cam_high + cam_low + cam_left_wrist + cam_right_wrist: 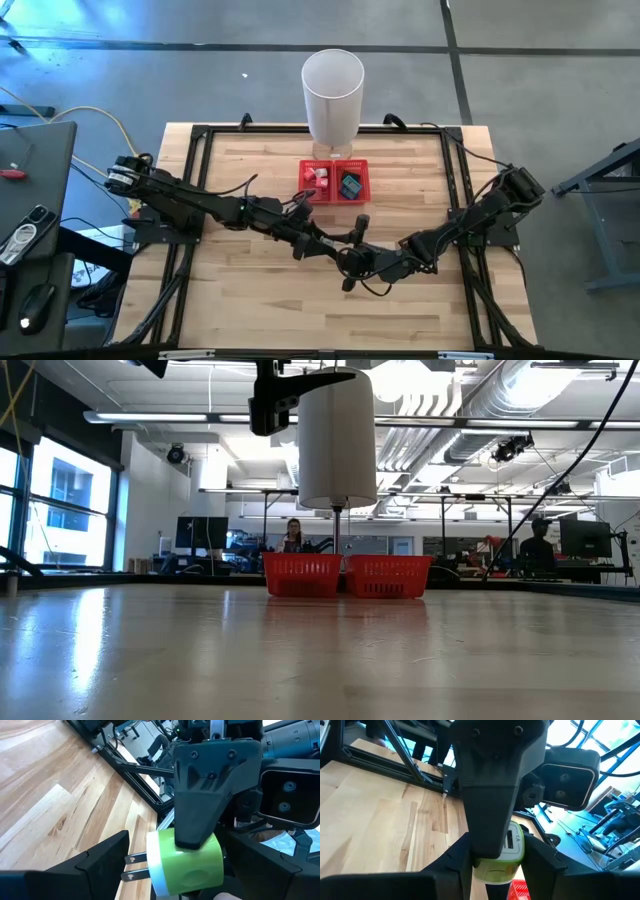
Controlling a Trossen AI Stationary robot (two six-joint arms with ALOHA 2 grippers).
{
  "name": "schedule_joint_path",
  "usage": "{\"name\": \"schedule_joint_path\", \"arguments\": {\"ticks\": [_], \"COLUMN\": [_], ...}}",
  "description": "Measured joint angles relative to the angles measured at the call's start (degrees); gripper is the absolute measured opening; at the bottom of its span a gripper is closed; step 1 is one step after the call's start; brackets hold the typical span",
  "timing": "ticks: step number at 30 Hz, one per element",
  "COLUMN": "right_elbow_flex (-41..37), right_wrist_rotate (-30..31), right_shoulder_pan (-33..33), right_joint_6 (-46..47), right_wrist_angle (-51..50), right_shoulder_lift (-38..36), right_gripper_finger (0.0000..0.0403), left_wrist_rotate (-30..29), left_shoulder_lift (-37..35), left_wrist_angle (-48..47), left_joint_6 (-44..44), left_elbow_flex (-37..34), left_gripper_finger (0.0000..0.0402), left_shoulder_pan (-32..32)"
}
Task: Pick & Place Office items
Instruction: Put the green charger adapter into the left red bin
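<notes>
We are mid-handover: the green-white charger (pixel 185 865) sits clamped between our right fingers (pixel 492 865), inside our wide-open left fingers (pixel 150 870), which must close next.

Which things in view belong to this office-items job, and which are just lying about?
Job: green-white plug, gripped in right claw; left claw open around it; small pieces in red tray.
Lying about: white lamp behind tray; mouse on side desk.
</notes>
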Motion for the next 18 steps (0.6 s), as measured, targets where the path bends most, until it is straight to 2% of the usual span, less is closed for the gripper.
{"name": "schedule_joint_path", "arguments": {"ticks": [9, 18], "right_elbow_flex": [0.0, 0.0], "right_wrist_rotate": [-0.2, -0.1], "right_shoulder_pan": [0.0, 0.0], "right_joint_6": [0.1, 0.1], "right_wrist_angle": [-0.2, -0.7], "right_shoulder_lift": [0.0, 0.0], "right_gripper_finger": [0.0121, 0.0121], "left_wrist_rotate": [-0.3, -0.4], "left_shoulder_lift": [0.0, 0.0], "left_wrist_angle": [-0.2, -0.5], "left_joint_6": [0.2, 0.3], "left_elbow_flex": [0.0, 0.0], "left_gripper_finger": [0.0308, 0.0225], "left_shoulder_pan": [0.0, 0.4]}}
